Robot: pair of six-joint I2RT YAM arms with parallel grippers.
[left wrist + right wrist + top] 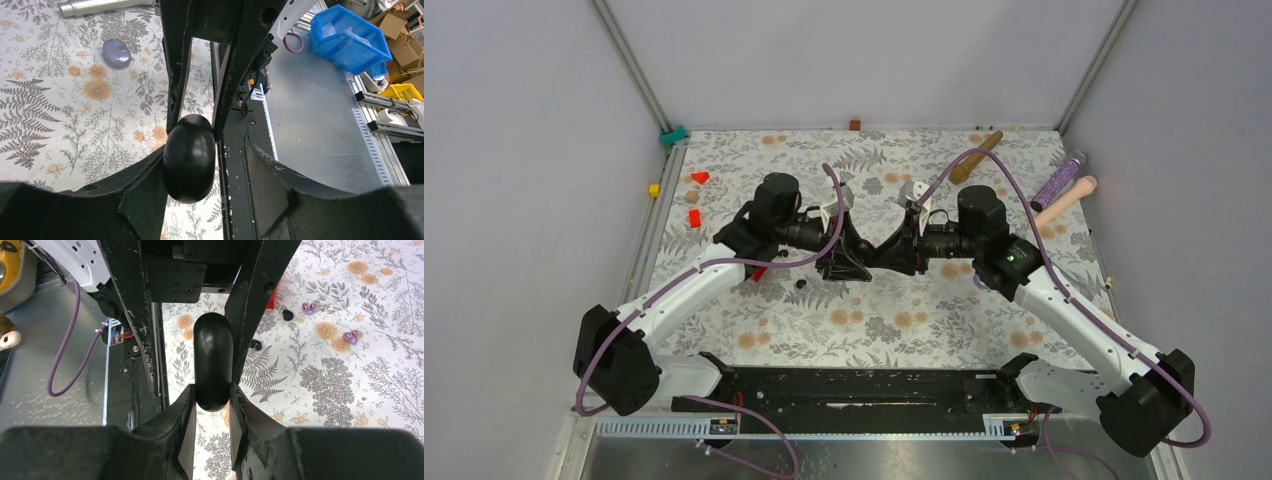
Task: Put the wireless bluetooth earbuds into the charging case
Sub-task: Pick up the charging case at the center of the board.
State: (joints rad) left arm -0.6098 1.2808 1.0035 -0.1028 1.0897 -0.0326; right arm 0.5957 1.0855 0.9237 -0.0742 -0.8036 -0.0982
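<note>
Arms are seen reaching inward from the near corners, forearms angled toward the middle of the tabletop, so that the left end effector and the right end effector meet tip to tip above the flowered cloth. Both wrists are held level, with the fingers pointing at each other.

A black charging case, smooth, glossy and oval, is held in the air between them, its lid closed. The right end effector is clamped on one end of the case, both fingers pressed against its sides. The left end effector is open around the other end: one finger lies against the case and the other stands apart from it, with a gap showing.

The earbuds are not in the case. Two black earbuds and two purple earbuds are seen loose on the tabletop, apart from one another, below and to the left of the held case. In the top view, the black pair shows as small dots just on the near side of the left end effector.

A pale purple oval object lies on the cloth farther off.
</note>
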